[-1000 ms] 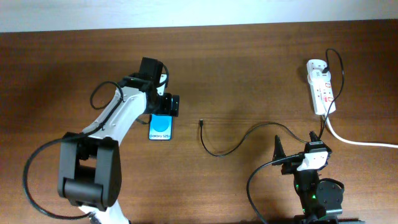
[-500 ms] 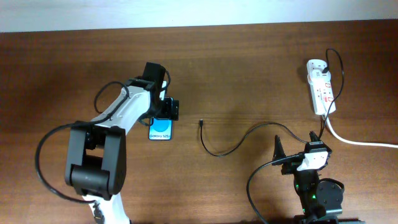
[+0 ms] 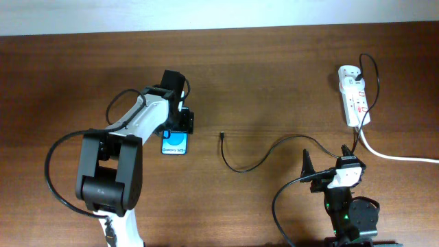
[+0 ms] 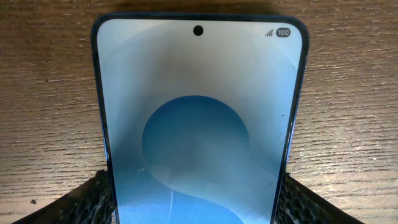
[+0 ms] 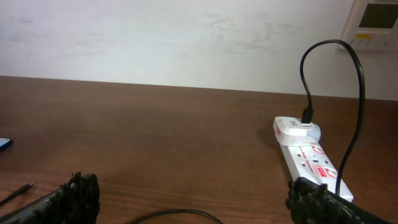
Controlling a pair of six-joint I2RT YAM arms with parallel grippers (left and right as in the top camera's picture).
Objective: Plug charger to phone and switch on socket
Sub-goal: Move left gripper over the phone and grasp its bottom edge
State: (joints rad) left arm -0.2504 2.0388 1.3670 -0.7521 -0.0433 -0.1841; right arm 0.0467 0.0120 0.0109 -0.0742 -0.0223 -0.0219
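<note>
The phone [image 4: 198, 124] shows pale blue with a deeper blue swirl, dark-framed; the socket [image 5: 306, 153] is white with red marks, the charger [image 3: 239, 170] black, the bench [image 3: 274, 82] brown wood grain.

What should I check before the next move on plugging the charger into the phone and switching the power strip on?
1. Hold on the phone: under way, the left pincer is closing on both its long edges.
2. Free hand: ok, the right pincer is open and empty.
3. Access to the cable tip: ok, it lies loose, apart from the phone.
4. Far end of the cable: ok, plugged in at the power strip.
5. Where the plug enters the phone: cannot tell in any view.
6. Power strip on or off: cannot tell.
</note>
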